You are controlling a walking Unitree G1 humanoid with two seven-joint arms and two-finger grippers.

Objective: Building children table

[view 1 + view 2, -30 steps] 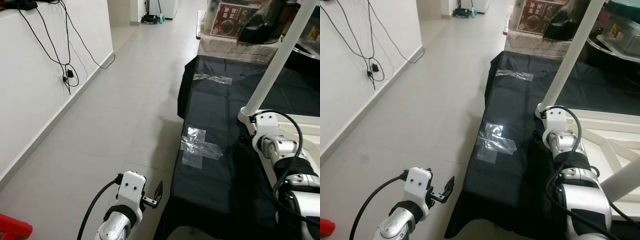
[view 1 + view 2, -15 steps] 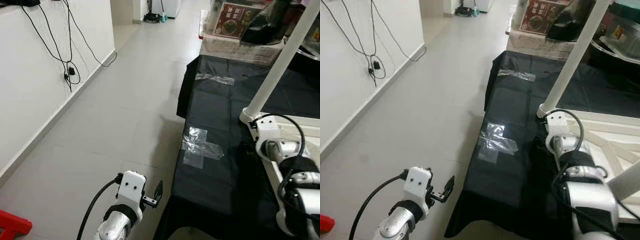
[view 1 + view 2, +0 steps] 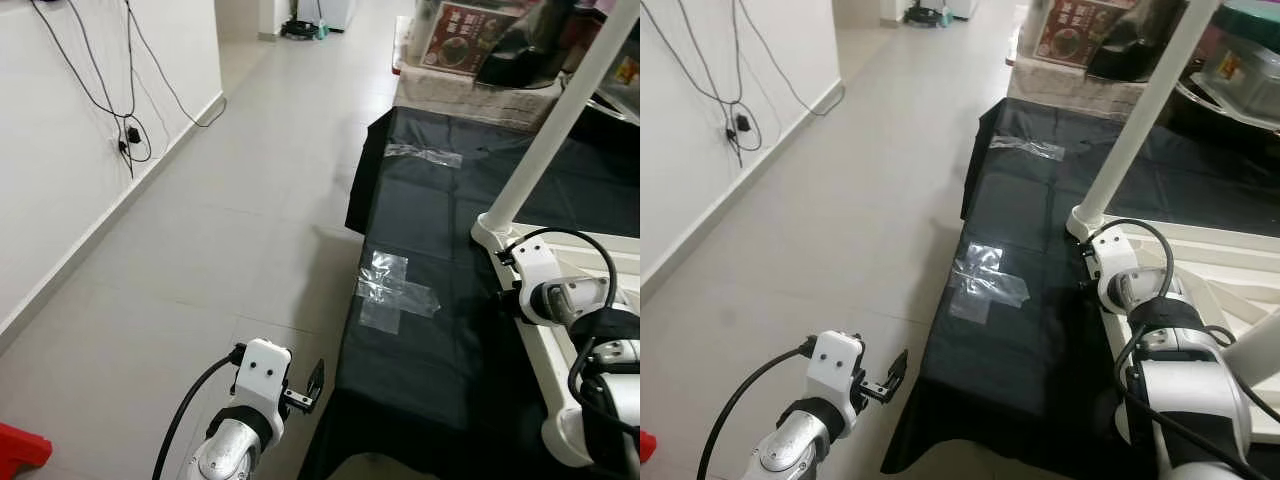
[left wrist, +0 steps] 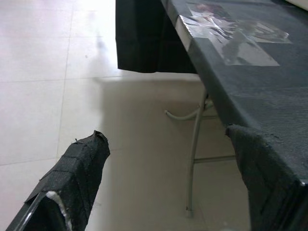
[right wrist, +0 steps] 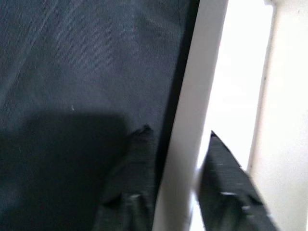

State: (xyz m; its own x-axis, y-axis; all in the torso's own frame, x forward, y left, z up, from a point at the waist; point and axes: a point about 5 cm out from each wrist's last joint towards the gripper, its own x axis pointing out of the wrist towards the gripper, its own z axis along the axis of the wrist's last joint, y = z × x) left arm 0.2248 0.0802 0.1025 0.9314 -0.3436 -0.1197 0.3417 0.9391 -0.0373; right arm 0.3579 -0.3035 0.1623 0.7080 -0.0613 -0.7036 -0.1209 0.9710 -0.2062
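Observation:
A white children's table (image 3: pixel 612 252) lies upside down on a long table under a black cloth (image 3: pixel 430 220). One white leg (image 3: pixel 548 125) stands up from its far left corner. My right wrist (image 3: pixel 545 285) sits just this side of that leg's base, at the white frame's outer edge. In the right wrist view the right gripper (image 5: pixel 178 139) straddles the white edge rail (image 5: pixel 192 86), shut on it with one black finger on each side. My left gripper (image 4: pixel 166 137) hangs open over the floor beside the black table's near corner, holding nothing.
Clear tape patches (image 3: pixel 395 290) stick to the black cloth. Boxes and a dark bag (image 3: pixel 520 50) crowd the far end. Tiled floor (image 3: pixel 230 230) stretches to the left, up to a white wall with hanging cables (image 3: pixel 130 140). A folding table leg (image 4: pixel 192 159) stands under the cloth.
The camera has shifted slightly. My right forearm has swung to the right while its wrist stays by the leg's base. The left arm is as before.

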